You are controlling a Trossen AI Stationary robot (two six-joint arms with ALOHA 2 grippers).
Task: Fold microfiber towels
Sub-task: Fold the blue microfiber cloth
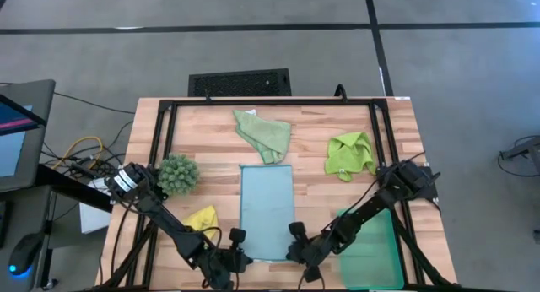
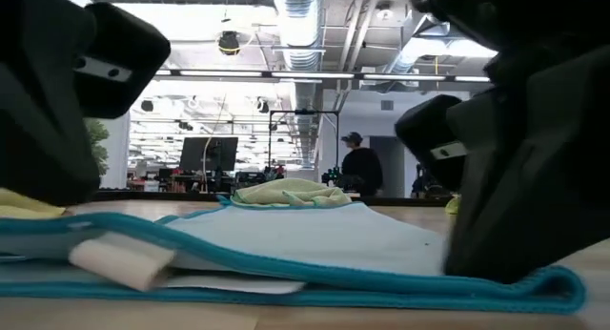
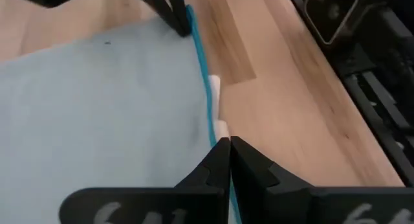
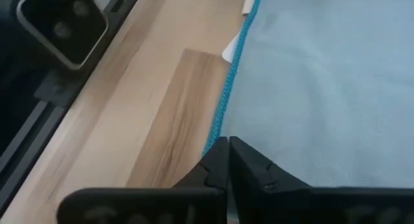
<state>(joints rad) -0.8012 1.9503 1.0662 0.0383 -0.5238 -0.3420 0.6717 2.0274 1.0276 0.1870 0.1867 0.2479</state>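
The light blue towel lies in a long rectangle at the table's middle, its near end by the front edge. My left gripper is shut at its near left corner and my right gripper is shut at its near right corner. In the low view, the blue towel lies in layers with a white tag. The sage green towel lies crumpled at the back. The lime green towel lies bunched at the back right. The yellow towel lies on the left. My left gripper pinches the towel's teal-stitched near edge between its two fingers at the near left corner. It comes slanting down from the left. How many layers it has, I cannot tell. The rest of the towel lies on the table. My right gripper pinches the same near edge at the near right corner between its two fingers. It comes slanting down from the right. The number of layers does not show. The towel spreads flat on the table beyond the fingers.
A dark green spiky clump stands on the left, behind the yellow towel. A teal tray sits at the near right under my right arm. A black frame rail runs along the table's front edge. A person stands far off in the room.
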